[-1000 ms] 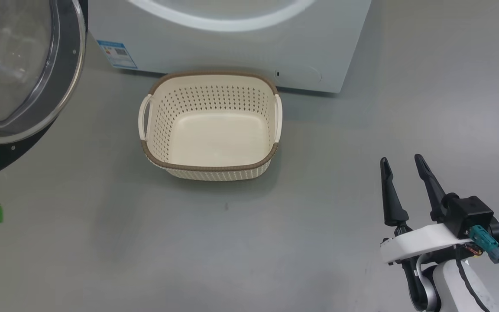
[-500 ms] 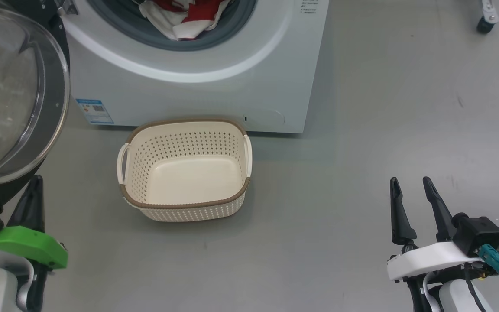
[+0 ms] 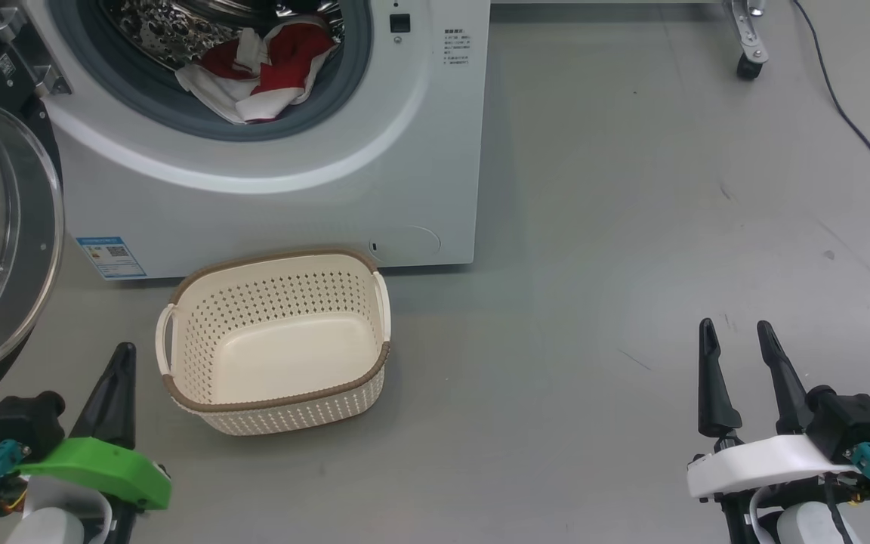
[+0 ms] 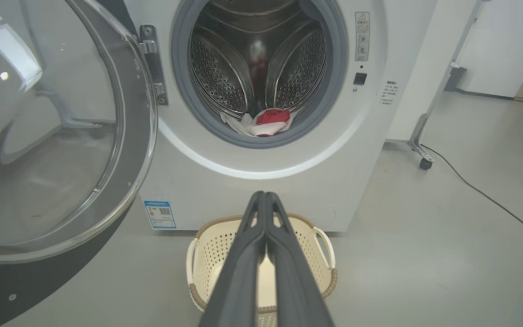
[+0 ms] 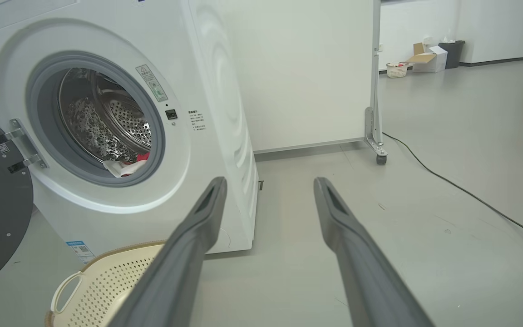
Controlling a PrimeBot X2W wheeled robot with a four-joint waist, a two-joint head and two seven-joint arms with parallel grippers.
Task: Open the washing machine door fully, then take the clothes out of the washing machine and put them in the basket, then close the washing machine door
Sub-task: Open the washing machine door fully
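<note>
Found the clothes [image 3: 261, 72] heaped low at the front of the steel drum [image 4: 216, 68], one white edge spilling onto the grey rubber ring [image 4: 338, 68]. Noted the washing machine door [image 4: 61, 150] swung wide to the left, clear of the opening. Saw the basket [image 3: 276, 258] holding nothing, on the floor just before the washing machine [image 3: 291, 219], below the opening. Logged left gripper [image 3: 127, 349] with fingers pressed together on nothing; right gripper [image 3: 735, 326] with fingers spread apart, also on nothing; both low and well back from the drum. Judged removal not yet begun. Best to reach in with the spread right fingers, straddle the red bulge rather than the thin white edge, pinch deep, lift over the ring before drawing back, then release straight above the basket. Watch for snagging on the ring and trailing cloth missing the rim.
</note>
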